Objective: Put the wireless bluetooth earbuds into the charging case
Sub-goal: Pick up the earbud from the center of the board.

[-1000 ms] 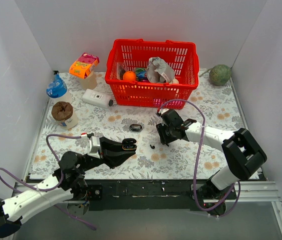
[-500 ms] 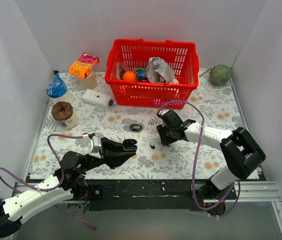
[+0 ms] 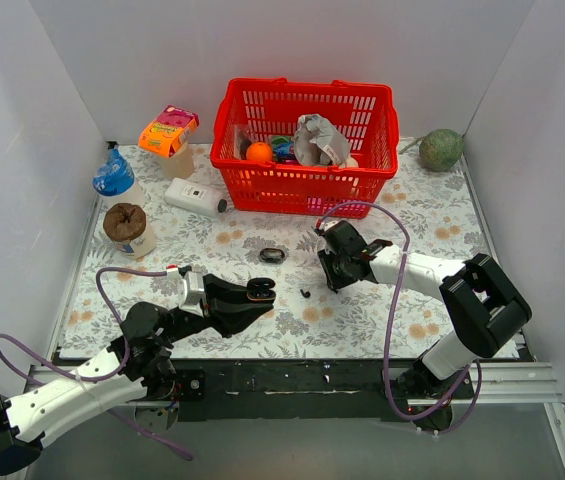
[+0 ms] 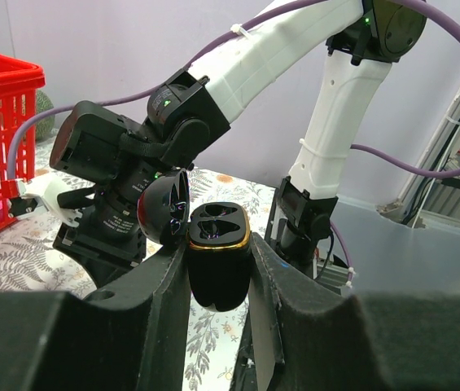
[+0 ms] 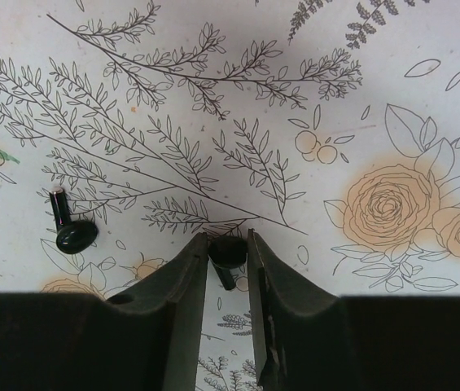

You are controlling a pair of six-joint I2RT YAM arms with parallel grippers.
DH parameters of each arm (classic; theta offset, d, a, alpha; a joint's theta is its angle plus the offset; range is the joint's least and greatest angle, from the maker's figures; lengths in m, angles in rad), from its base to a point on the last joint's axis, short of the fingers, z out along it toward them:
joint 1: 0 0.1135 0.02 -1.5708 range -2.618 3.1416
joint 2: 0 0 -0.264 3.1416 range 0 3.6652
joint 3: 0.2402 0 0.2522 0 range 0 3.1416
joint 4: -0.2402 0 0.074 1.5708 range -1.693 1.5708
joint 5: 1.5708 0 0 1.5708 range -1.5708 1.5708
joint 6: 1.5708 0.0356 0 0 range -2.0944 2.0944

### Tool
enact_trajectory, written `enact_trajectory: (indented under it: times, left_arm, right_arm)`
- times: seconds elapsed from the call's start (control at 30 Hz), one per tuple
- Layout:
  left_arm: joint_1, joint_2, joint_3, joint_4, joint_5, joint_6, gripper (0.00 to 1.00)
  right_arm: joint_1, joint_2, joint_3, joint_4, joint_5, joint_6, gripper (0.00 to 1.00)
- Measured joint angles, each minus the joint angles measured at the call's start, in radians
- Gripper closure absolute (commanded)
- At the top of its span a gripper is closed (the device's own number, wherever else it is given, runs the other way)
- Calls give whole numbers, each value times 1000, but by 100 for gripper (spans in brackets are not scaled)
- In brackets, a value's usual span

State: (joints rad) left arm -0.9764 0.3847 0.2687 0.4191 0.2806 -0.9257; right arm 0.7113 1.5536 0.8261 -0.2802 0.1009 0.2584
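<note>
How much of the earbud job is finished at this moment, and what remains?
Done: the left gripper holds the charging case open; both sockets look empty. In hand: the right gripper is closed on one earbud, low over the cloth. Left: seat it in the case, then fetch the second earbud lying on the cloth and seat that too.

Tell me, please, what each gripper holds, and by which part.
Left gripper clamps the open charging case by its sides; right gripper pinches one earbud by its head.
</note>
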Motion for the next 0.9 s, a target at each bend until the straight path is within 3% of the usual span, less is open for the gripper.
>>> enact_trajectory:
  times: [0.2, 0.3, 0.4, 0.9]
  left_arm:
    - [0, 0, 0, 0, 0, -6, 100]
    - [0, 1, 0, 0, 0, -6, 100]
    - [0, 5, -1, 3, 0, -6, 100]
    - [0, 28, 0, 11, 4, -6, 100]
  right_arm:
    - [-1, -2, -4, 6, 0, 1, 75]
    - [-2, -4, -6, 8, -1, 2, 60]
    - [-2, -5, -6, 9, -7, 6, 53]
    - [-2, -8, -7, 0, -30, -28, 53]
